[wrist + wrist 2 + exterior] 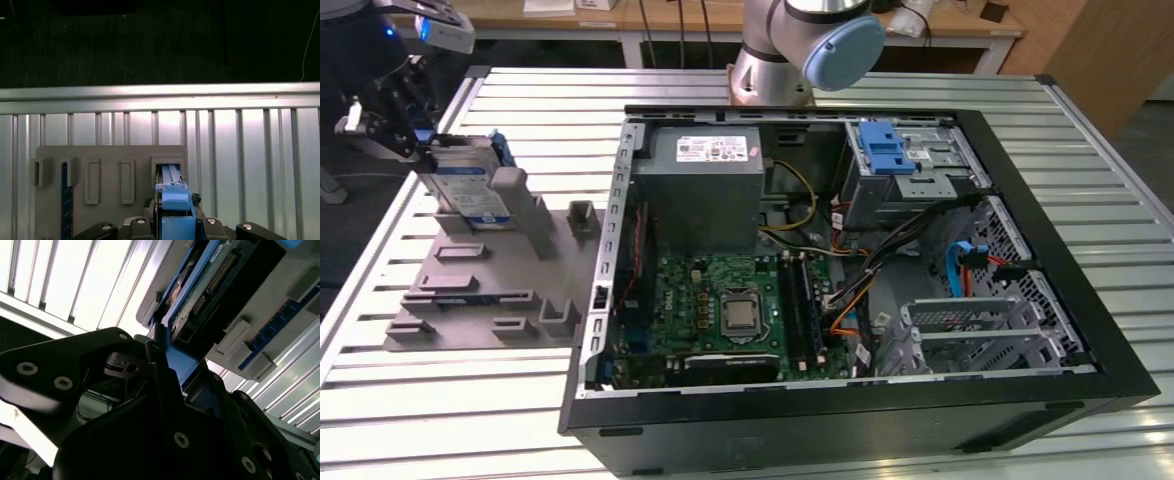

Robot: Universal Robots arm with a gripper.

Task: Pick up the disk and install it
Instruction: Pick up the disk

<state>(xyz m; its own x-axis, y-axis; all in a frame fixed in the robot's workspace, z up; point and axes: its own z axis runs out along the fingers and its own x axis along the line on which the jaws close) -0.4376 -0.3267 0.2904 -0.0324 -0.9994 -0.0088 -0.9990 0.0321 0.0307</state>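
Now, fingers (pixel 165 390) tight on the upright disk (pixel 460 185) in the grey stand (pixel 480 300), beside the open computer case (pixel 1067 400)

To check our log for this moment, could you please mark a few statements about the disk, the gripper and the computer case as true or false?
1. The disk stands on edge in the grey holder outside the computer case. True.
2. The disk sits in the drive cage with the blue latch. False: it is at the holder, on the exterior view's left.
3. The case lies open, with the green motherboard exposed. True.
4. The gripper hangs open above the motherboard. False: it is at the holder, closed on the disk's blue-railed end.
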